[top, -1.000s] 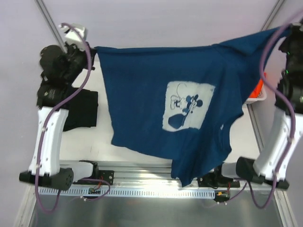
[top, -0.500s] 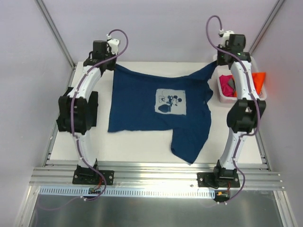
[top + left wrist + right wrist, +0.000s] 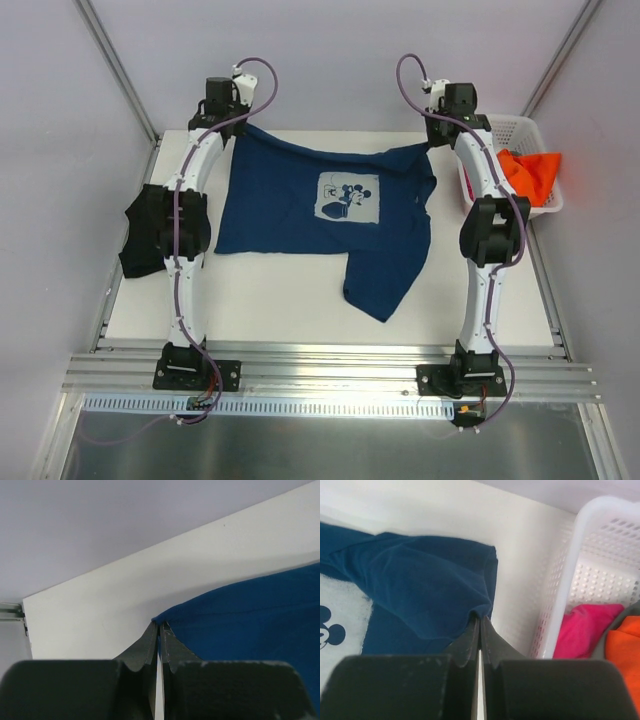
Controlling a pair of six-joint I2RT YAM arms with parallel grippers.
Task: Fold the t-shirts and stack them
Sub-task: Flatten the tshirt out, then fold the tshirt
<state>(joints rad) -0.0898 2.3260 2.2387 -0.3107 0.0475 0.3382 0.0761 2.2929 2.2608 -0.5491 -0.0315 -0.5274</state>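
Note:
A navy blue t-shirt (image 3: 300, 215) with a pale cartoon print lies spread on the white table, one part trailing toward the front. My left gripper (image 3: 232, 128) is shut on its far left corner; the cloth (image 3: 240, 615) shows pinched at the fingertips in the left wrist view. My right gripper (image 3: 432, 143) is shut on its far right corner, the cloth (image 3: 420, 580) bunched at the tips. A black t-shirt (image 3: 140, 235) lies folded at the table's left edge. Orange (image 3: 530, 172) and magenta (image 3: 580, 630) shirts lie in the basket.
A white lattice basket (image 3: 510, 128) stands at the back right, close beside my right gripper; its wall (image 3: 570, 570) fills the right of the right wrist view. Metal rails run along the table's front edge (image 3: 320, 360).
Both arms have stretched toward the back of the table and lowered the navy shirt, which hung in the air a second ago and now lies mostly flat.

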